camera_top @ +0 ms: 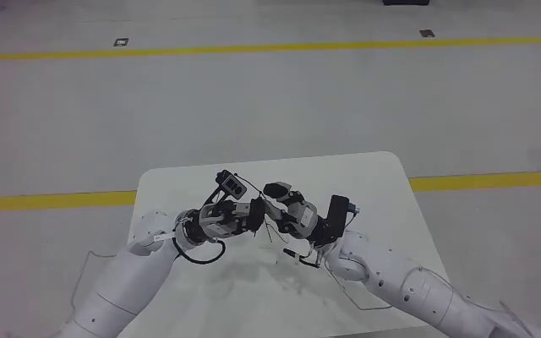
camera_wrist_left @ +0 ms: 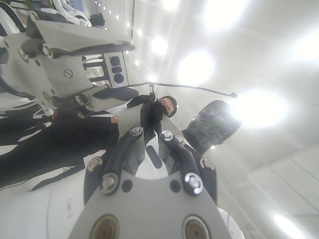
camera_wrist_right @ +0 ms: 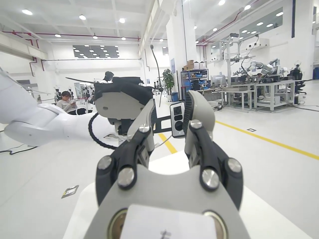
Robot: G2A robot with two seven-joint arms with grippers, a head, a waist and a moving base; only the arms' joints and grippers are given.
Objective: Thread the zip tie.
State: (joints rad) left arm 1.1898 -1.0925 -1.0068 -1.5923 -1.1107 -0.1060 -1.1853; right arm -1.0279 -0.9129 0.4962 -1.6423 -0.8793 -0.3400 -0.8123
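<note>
Zip tie (camera_wrist_left: 194, 87) pinched in left hand (camera_wrist_left: 150, 111), right hand (camera_wrist_right: 171, 99) spread alongside

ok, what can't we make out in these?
- Left wrist view: the left gripper covers the zip tie where it is held; threaded or not, cannot tell.
- Right wrist view: the left gripper's body hides the tie's lower part.
- Top view: the tie is too thin to trace between the grippers.

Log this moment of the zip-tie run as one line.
left gripper: shut on zip tie, above table | right gripper: open, close to left gripper, facing it | zip tie: head end free in air
</note>
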